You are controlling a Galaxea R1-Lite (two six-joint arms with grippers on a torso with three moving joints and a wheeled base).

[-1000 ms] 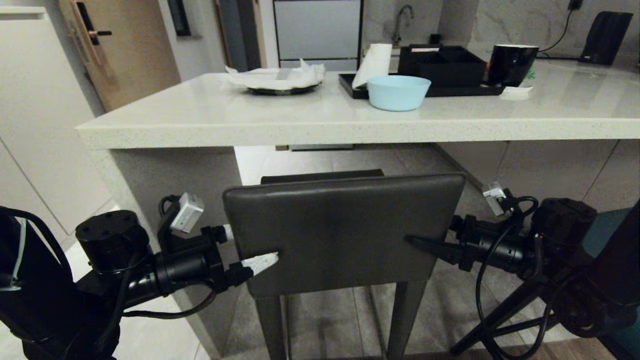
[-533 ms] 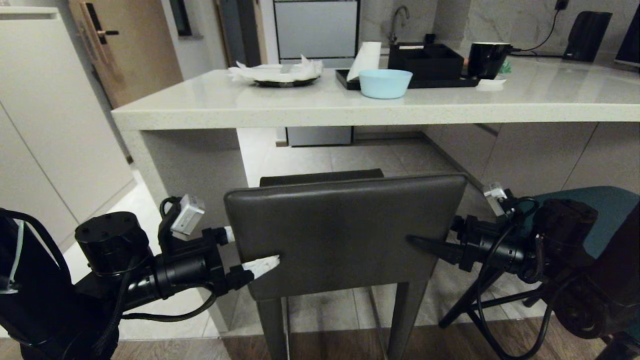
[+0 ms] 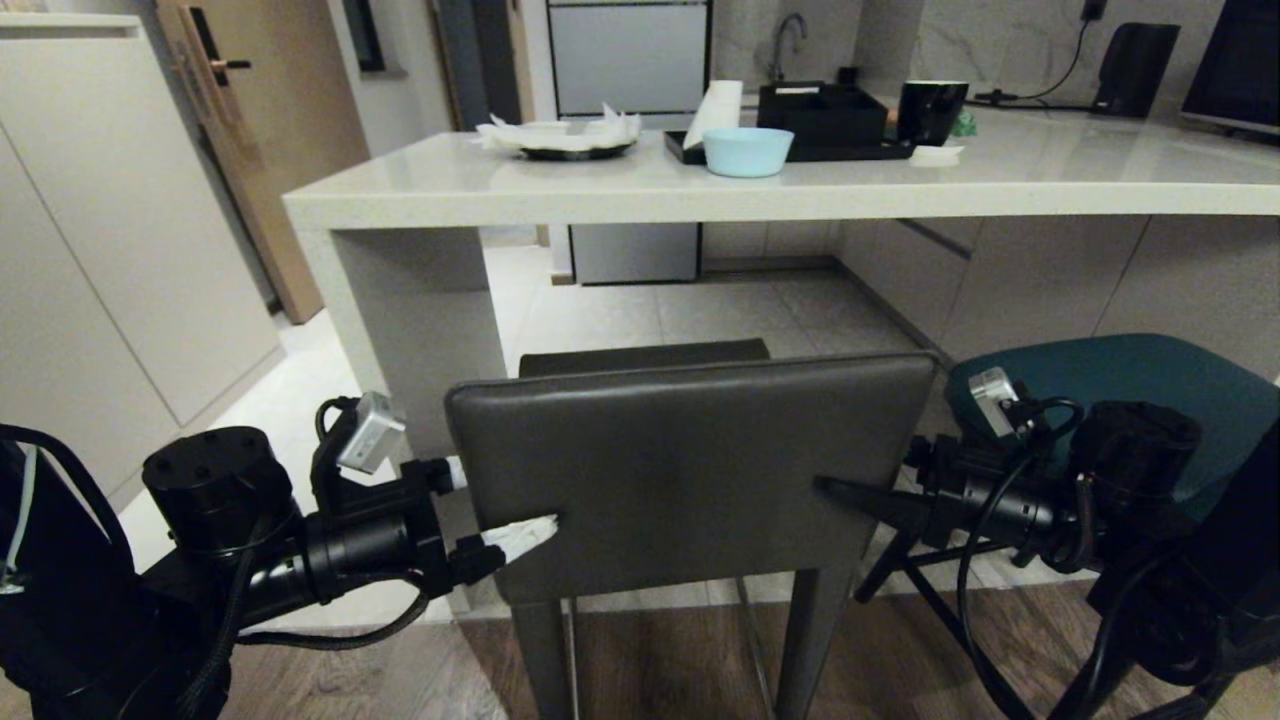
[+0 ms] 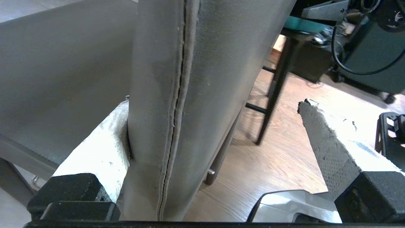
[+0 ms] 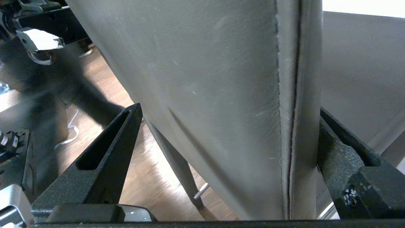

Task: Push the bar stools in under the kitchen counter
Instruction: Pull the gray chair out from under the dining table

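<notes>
The dark grey-brown bar stool (image 3: 690, 460) stands in front of me, its boxy back facing the head camera. My left gripper (image 3: 500, 497) is open and straddles the back's left edge (image 4: 164, 95); one white finger (image 4: 104, 139) touches the far face. My right gripper (image 3: 865, 470) is open and straddles the right edge (image 5: 294, 95), one black finger (image 5: 341, 148) against the far face. The teal stool (image 3: 1130, 370) stands at the right, behind my right arm. The kitchen counter (image 3: 620, 190) lies beyond, with open floor between it and the grey stool.
The counter's slab side panel (image 3: 410, 310) stands at its left end. On top are a plate of paper towels (image 3: 560, 140), a light blue bowl (image 3: 748, 152), a black tray (image 3: 820, 120) and a black mug (image 3: 930, 110). Tall cupboards (image 3: 90, 250) line the left.
The whole head view has shifted: the counter now looks farther off and higher. The grey stool has kept its place between my grippers. The teal stool has come more fully into view on the right.
</notes>
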